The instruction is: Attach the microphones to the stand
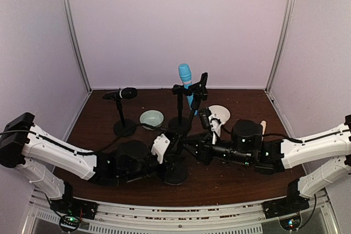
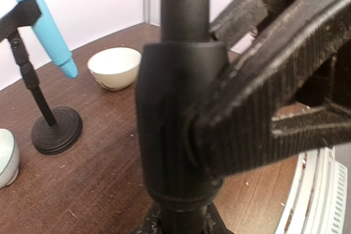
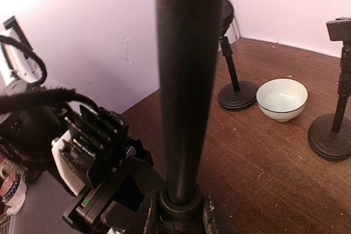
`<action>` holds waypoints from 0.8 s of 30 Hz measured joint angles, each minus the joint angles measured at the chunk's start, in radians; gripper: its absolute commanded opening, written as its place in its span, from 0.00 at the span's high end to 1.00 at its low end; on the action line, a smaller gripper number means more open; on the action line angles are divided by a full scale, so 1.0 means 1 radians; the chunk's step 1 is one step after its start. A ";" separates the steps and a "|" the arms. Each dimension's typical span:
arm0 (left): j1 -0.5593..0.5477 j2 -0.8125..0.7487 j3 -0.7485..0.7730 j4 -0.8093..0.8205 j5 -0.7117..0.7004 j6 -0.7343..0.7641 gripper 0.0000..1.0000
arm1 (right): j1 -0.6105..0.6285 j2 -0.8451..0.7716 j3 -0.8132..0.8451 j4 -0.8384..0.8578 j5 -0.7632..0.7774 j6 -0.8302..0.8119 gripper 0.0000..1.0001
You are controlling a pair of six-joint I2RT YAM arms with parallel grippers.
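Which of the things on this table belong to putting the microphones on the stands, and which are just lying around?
For the job:
- blue microphone
- black microphone
- beige microphone
- left stand, middle stand, front stand

Just lying about:
- green bowl
- white bowl

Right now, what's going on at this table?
The left gripper is clamped low on the near stand, holding it steady. The right gripper is close beside the same pole; its grip is unclear. The blue microphone and the black microphone already sit in the back stands. The beige microphone is down beside the right arm.
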 measured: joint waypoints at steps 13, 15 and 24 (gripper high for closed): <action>0.012 -0.025 -0.054 0.114 0.296 0.051 1.00 | -0.095 -0.057 -0.126 0.196 -0.426 -0.237 0.85; 0.014 -0.025 -0.056 0.121 0.312 0.051 1.00 | -0.101 -0.059 -0.125 0.193 -0.441 -0.244 0.75; 0.014 -0.028 -0.055 0.127 0.278 0.036 1.00 | -0.133 -0.137 -0.147 0.141 -0.392 -0.232 0.51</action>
